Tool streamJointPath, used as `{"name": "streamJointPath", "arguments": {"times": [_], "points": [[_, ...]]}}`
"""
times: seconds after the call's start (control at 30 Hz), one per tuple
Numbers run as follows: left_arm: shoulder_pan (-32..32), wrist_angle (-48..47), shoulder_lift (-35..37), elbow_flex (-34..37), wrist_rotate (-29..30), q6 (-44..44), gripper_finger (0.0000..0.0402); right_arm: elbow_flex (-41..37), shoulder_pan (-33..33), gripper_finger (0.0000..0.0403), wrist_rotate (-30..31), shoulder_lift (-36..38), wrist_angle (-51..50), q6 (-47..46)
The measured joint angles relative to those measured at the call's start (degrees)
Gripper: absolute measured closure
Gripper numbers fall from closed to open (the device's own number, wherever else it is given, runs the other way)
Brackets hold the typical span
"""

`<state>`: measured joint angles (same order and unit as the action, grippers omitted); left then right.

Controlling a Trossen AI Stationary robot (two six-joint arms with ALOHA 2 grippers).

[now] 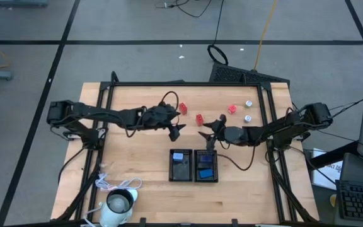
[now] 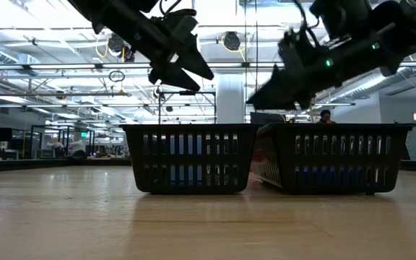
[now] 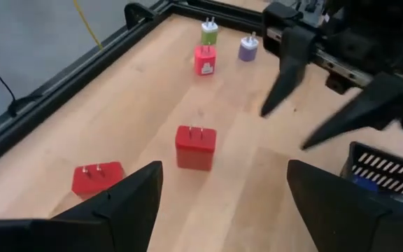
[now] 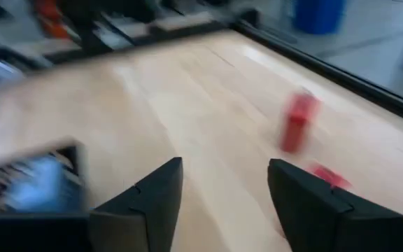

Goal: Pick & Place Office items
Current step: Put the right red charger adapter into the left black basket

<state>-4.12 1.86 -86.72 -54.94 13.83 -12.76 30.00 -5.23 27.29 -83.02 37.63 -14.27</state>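
**Empty-Handed Over the Trays, With Plugs Waiting Behind**

Jaws parted and holding nothing, the left gripper and the right gripper hang above the wooden table, just behind two black trays set side by side near the middle. The low view shows both pairs of fingers raised clear of the tray rims, a posture that suggests a drop-off or a pause between pickups. Blue pieces lie inside the trays, apparently sorted there. Toward the far edge, three red plug blocks sit loose, well apart from one another, with two small plugs, one green and one purple, beyond them on the right arm's side. Each gripper's fingers point toward those leftovers, likely the next targets.
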Motion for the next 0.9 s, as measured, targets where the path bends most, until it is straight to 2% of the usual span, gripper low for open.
{"name": "streamJointPath", "arguments": {"times": [0.1, 0.23, 0.43, 0.67, 0.9], "points": [[-0.11, 0.16, -0.11, -0.01, 0.09, 0.44, 0.0091, 0.0, 0.11, 0.018, 4.39, 0.0, -4.97, -2.45], [-0.11, 0.27, -0.13, -0.01, 0.17, 0.57, 0.0091, 0.0, 1.21, 0.0157, 4.51, -1.08, -6.55, -6.97], [-0.11, 0.81, -0.13, -0.01, 0.19, 0.6, 0.0092, 0.02, 3.17, 0.0135, 4.17, -6.13, -6.24, -7.3], [-0.11, 0.93, -0.13, -0.01, 0.19, 0.4, 0.0091, 0.14, 5.59, 0.0133, 0.96, -15.01, 2.51, -7.58], [-0.11, 0.93, -0.13, -0.01, 0.21, 0.03, 0.0091, 3.17, 7.17, 0.0138, 1.01, -22.72, 7.27, -7.5]]}}
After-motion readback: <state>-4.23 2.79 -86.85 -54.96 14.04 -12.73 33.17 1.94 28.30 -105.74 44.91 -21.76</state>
